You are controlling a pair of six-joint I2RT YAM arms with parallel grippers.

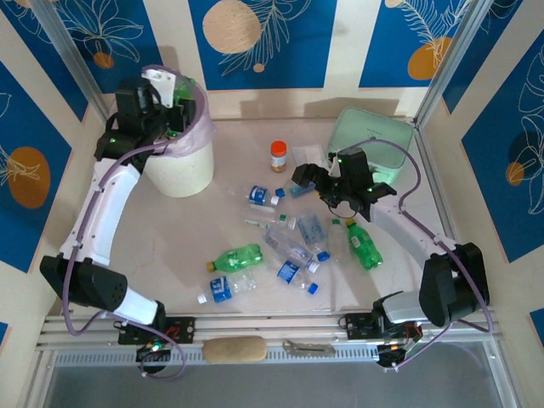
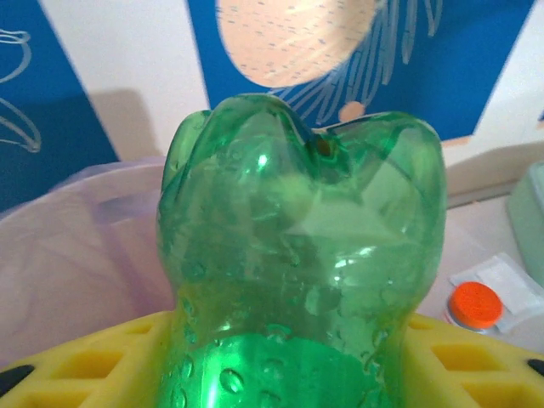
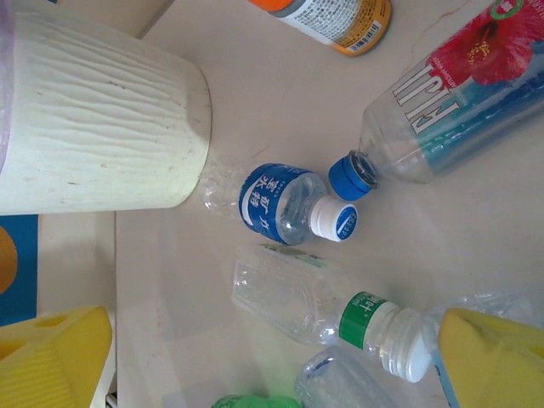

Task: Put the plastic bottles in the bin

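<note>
My left gripper (image 2: 285,361) is opening around a green plastic bottle (image 2: 297,221); its yellow fingers (image 2: 68,365) are at both sides and the bottle's base points away. In the top view this gripper (image 1: 170,106) hangs over the bin (image 1: 180,166), a white bucket with a pink bag (image 2: 76,246). My right gripper (image 3: 272,357) is open and well above the table, above a clear bottle with a green neck band (image 3: 314,302). A blue-labelled bottle (image 3: 276,204) and a larger clear one (image 3: 442,102) lie just past it. Several more bottles are scattered mid-table, among them two green ones (image 1: 238,256) (image 1: 364,245).
An orange-capped jar (image 1: 278,155) stands behind the bottle pile. A mint green container (image 1: 374,140) sits at the back right, behind my right arm (image 1: 353,174). The bin's ribbed wall (image 3: 102,119) is close to the left of my right gripper.
</note>
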